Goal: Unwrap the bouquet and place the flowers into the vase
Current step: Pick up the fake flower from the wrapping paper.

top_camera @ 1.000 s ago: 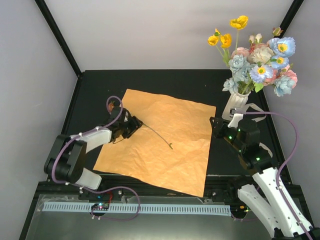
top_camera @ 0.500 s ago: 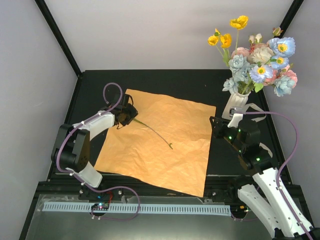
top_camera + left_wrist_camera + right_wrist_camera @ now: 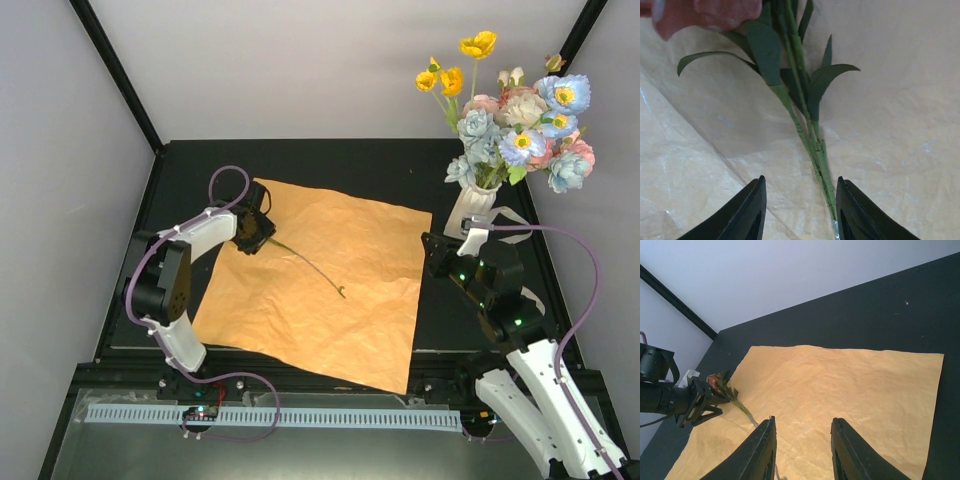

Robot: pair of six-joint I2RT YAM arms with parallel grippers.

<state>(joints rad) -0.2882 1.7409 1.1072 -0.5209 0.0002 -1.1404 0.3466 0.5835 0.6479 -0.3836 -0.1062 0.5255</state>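
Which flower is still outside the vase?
The lone pink stem, lying flat on the paper by the left gripper; the other flowers stand upright in the vase.

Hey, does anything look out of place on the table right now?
One flower lies alone on the flattened orange paper, its stem slanting across the sheet, while the other flowers stand in the white vase at the far right. The left gripper straddles its stem, jaws open.

Pink bloom — blurred, cut off by the top edge.
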